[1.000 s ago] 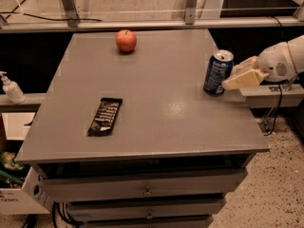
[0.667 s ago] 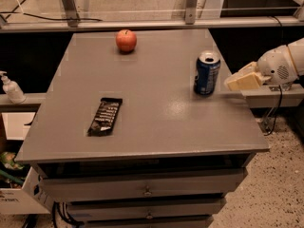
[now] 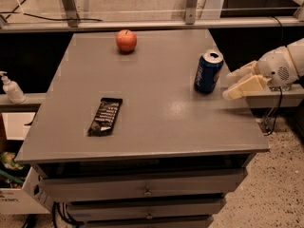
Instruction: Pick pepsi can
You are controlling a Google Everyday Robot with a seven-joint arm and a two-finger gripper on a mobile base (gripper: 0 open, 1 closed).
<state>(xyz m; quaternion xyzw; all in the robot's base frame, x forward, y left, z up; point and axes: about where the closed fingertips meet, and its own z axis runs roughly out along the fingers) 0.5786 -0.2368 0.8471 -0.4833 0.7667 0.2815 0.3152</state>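
Observation:
The pepsi can (image 3: 208, 71) is dark blue with a silver top and stands upright on the grey table (image 3: 156, 113), near its right edge. My gripper (image 3: 228, 85) comes in from the right, just right of the can and level with it. Its two cream fingers (image 3: 246, 86) are spread apart and hold nothing. A small gap shows between the fingertips and the can.
A red apple (image 3: 126, 40) sits at the table's far middle. A flat black snack bar wrapper (image 3: 105, 116) lies front left. A metal rail (image 3: 142, 23) runs behind the table. A soap bottle (image 3: 10, 88) stands on a ledge to the left. Drawers (image 3: 142, 189) sit under the top.
The can, which leaned against my fingertips a second ago, has shifted a little left and stands upright, apart from the gripper. The gripper has hardly moved.

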